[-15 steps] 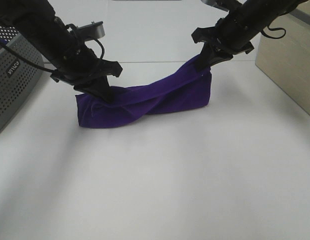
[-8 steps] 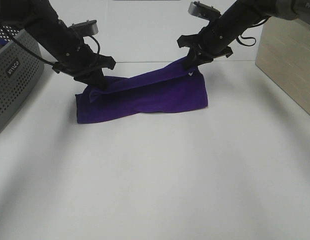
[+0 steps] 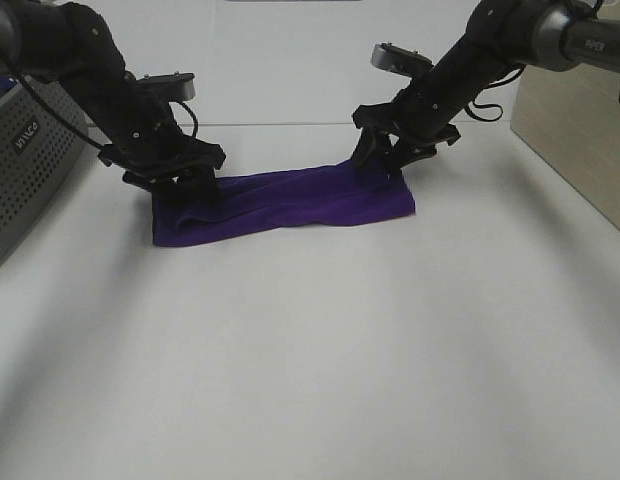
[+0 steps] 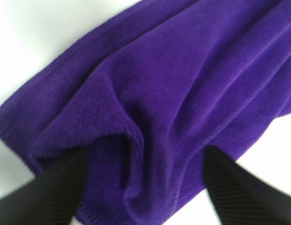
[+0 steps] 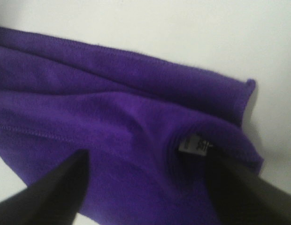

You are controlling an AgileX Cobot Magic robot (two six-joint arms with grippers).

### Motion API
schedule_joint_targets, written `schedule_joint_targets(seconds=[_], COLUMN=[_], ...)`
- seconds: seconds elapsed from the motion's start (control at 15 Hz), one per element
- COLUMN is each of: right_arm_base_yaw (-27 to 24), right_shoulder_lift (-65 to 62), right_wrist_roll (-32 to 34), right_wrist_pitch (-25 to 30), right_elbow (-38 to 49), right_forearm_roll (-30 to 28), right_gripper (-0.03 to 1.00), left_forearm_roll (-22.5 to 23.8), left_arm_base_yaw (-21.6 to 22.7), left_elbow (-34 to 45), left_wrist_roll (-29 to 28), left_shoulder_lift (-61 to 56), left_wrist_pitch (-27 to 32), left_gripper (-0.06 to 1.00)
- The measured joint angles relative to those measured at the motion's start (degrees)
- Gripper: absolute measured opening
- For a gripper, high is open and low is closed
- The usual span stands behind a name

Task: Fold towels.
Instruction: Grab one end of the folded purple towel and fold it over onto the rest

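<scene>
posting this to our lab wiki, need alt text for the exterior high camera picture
A deep purple towel lies folded into a long band on a white table, the robot's black left claw open at its left end and the right claw open at its right end. A grey perforated basket sits at far left.

White lettering on grey basket [image 3: 30,175], illegible; towel tag [image 5: 196,144] print blurred.
</scene>
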Motion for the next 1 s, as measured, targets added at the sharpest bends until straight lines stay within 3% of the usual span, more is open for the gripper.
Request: schedule_joint_targets(seconds=[0.07,0.13,0.27,0.4,0.73,0.8,1.0], right_arm_base_yaw=[0.0,0.0,0.0,0.0,0.0,0.0,0.0], right_shoulder_lift=[-0.29,-1.03,-4.3,-8.14,-12.38,-13.18,-13.24], right_wrist_roll=[0.11,0.29,1.03,3.9,7.16,7.68,7.79], right_wrist_pitch=[1.72,3.72,7.28,10.89,12.38,12.66,12.72], right_elbow=[0.0,0.0,0.0,-0.06,-0.06,-0.06,-0.06], right_forearm_roll=[-1.15,-2.86,-6.47,-9.91,-14.61,-14.84,-14.84], right_gripper=[0.86,0.93,0.98,0.98,0.99,0.99,0.99], left_forearm_roll=[1.78,3.38,4.7,3.38,-7.73,-11.97,-17.25], left_arm_base_yaw=[0.0,0.0,0.23,1.89,10.43,11.8,11.86], left_elbow=[-0.4,-1.43,-4.18,-4.76,-4.81,-4.81,-5.27], left_wrist_roll=[-1.83,-3.44,-4.35,-5.16,-4.58,-2.69,-1.15], left_shoulder_lift=[0.0,0.0,-0.11,-0.23,2.41,4.24,6.19], left_wrist_pitch=[2.06,5.5,11.75,13.58,14.09,14.5,14.67], left_gripper=[0.79,0.85,0.88,0.89,0.89,0.89,0.89])
